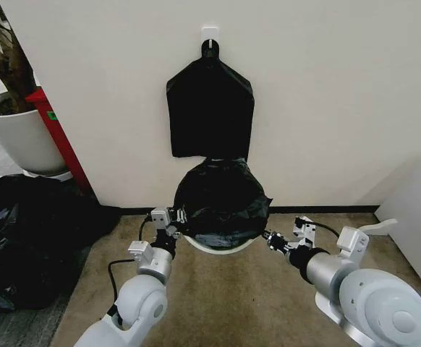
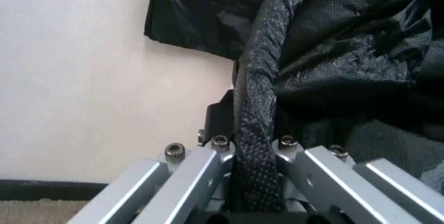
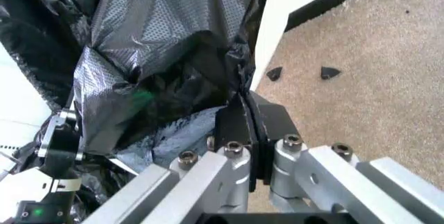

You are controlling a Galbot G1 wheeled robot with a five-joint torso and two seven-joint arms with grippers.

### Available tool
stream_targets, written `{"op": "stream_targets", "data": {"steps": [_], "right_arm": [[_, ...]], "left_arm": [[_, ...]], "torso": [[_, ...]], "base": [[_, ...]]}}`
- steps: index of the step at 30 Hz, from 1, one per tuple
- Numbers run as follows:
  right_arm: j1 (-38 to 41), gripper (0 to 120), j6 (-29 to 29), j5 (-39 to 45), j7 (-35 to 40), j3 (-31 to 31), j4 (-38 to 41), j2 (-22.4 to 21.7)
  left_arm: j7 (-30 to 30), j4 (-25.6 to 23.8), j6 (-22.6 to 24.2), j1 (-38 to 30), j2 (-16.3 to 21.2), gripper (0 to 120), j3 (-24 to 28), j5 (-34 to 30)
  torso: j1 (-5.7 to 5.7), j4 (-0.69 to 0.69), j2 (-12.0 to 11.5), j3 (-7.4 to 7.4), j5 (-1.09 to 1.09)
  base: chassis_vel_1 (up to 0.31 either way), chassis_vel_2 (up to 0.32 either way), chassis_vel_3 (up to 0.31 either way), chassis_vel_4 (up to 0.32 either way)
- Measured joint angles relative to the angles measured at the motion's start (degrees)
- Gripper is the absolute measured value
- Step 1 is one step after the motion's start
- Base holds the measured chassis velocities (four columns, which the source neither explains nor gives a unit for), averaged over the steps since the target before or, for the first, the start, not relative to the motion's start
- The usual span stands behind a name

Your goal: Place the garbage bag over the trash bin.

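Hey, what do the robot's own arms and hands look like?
Both arms are glossy white rounded shells with silver wrist sections and black cables. The left hand and right hand have grey metal linkage bars with hex bolts and black fingers.

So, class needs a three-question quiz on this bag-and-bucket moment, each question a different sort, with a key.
1. True or false: the left claw is shut on the thin crinkled black plastic garbage bag.
2. What holds the bag's opposite edge? A) a person's hand B) the right claw C) nothing
3. Fill in: below the stretched bag shows the rim of the small round white plastic ____.

Key: 1 true; 2 B; 3 bucket (the trash bin).
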Motion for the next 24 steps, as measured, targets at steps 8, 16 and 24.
{"op": "stream_targets", "data": {"steps": [8, 16, 24], "right_arm": [[-0.4, 0, -0.74, 2.05, -0.22, 2.66, 0.01, -0.65], [-3.11, 0, -1.75, 2.59, 0.23, 4.27, 0.0, -0.55], [-6.39, 0, -2.83, 4.7, 1.82, 3.09, -0.01, 1.0]], "left_arm": [[-0.45, 0.68, 0.67, -0.49, -0.26, 2, -0.1, -1.19], [-1.44, 0.82, 1.11, -1.1, -0.34, 2, -0.4, -3.52], [-2.78, 0.62, 1.59, -1.57, -0.68, 2, -0.59, -6.42]], "torso": [[0.0, 0.0, 0.0, 0.0, 0.0], [0.0, 0.0, 0.0, 0.0, 0.0], [0.0, 0.0, 0.0, 0.0, -0.01]], "base": [[0.0, 0.0, 0.0, 0.0], [0.0, 0.0, 0.0, 0.0], [0.0, 0.0, 0.0, 0.0]]}}
